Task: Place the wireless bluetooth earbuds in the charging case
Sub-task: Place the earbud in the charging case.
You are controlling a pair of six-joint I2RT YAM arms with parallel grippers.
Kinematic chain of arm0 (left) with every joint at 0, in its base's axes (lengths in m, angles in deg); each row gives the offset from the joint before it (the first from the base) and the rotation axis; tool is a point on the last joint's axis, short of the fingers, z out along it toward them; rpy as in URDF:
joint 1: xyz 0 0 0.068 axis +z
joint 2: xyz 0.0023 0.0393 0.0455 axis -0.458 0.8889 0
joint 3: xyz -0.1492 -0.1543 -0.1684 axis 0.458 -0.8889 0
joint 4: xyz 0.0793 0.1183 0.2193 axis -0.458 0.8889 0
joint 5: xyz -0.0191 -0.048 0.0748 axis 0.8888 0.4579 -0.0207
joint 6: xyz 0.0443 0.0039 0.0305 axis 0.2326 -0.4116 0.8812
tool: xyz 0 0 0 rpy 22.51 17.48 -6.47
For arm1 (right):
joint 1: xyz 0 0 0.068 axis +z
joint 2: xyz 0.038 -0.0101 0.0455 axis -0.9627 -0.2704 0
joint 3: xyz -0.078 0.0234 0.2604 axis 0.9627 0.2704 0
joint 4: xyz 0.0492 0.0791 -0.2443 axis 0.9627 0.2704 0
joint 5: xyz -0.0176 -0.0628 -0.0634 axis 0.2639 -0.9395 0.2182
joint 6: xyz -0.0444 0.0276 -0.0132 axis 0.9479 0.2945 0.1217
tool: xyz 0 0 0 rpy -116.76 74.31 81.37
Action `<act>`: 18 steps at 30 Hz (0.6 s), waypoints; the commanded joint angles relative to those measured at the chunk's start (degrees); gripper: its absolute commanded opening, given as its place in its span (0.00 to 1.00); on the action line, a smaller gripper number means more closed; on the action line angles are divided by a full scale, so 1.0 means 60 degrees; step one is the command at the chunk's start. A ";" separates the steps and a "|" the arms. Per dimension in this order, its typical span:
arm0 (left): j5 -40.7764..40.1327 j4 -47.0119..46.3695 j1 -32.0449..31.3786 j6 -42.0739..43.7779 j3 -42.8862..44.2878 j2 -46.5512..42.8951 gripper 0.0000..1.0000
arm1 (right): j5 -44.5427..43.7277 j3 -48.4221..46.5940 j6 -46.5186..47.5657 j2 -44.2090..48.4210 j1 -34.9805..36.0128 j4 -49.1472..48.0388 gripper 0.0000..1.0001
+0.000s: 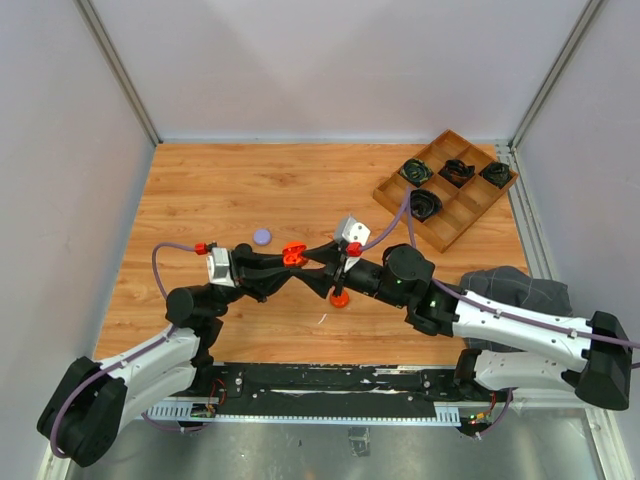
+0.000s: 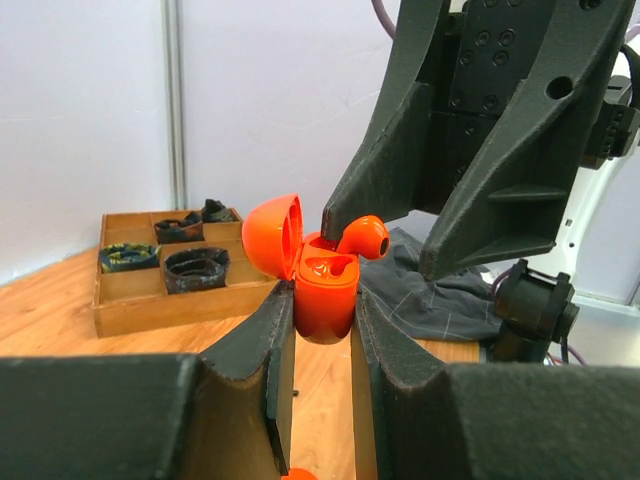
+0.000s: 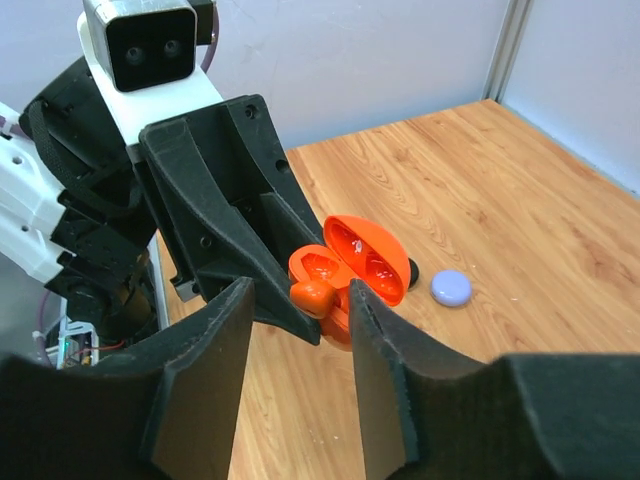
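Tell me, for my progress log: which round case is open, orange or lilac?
The orange case, clamped in the left gripper, its lid swung up and an orange earbud at its mouth. The lilac case lies shut on the table.

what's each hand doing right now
Left hand: closed on the open orange charging case.
Right hand: open, fingers apart around the orange earbud at the case's mouth.

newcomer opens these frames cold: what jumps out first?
The bright orange charging case, lid open, is clamped in the left gripper over mid-table. Right at it is the right gripper, jaws apart around an orange earbud that sits at the case's mouth. After that, the eye goes to the wooden tray of coiled black cables in the far right corner.
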 commanded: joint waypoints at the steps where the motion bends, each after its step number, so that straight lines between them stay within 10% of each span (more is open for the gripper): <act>1: -0.0046 -0.0207 0.0079 0.0136 0.0221 0.0012 0.00 | -0.0299 0.0156 0.0273 0.0381 0.0144 0.0262 0.50; 18: 0.0065 0.0849 0.0079 0.0858 0.0285 -0.0128 0.00 | -0.1276 -0.0086 0.0511 0.0784 0.0122 0.0686 0.76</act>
